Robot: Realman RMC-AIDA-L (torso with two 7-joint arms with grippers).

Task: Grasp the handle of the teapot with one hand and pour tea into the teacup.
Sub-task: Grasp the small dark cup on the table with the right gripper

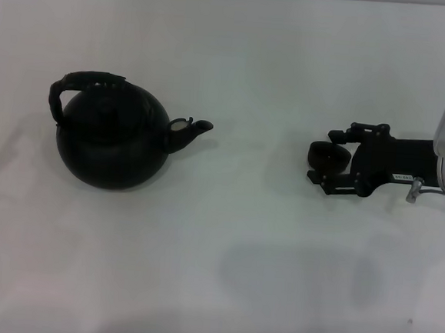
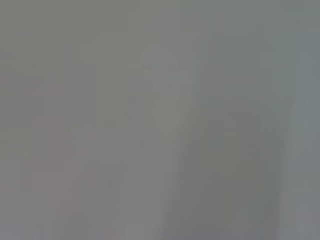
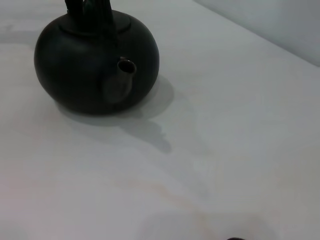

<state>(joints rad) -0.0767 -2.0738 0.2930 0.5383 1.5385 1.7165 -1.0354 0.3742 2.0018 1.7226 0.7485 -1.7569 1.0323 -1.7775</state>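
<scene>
A: What's nearest the robot?

B: Only bare white table. Farther out, on the robot's right, sits the teacup, a small dark bowl-like cup. I can't see into it, so I can't tell whether anything is in it.

A: And the right gripper?

B: The right gripper reaches in low from the right edge of the head view, slanting down toward the table, black fingers pointing toward the robot's left. One finger lies on the far side of the teacup and one on the near side, so the claw stands apart with the cup between them. Whether the fingers touch the cup I can't tell.

A: Where's the teapot?

B: The teapot stands upright on the table on the robot's left, well apart from the cup, its short spout aimed toward the cup. The lid is on, so its contents are hidden. The handle arches over the crown, untouched. In the right wrist view the teapot shows with the spout facing the camera.

A: The left gripper?

B: Not visible; the left wrist view gives only a blank grey.
</scene>
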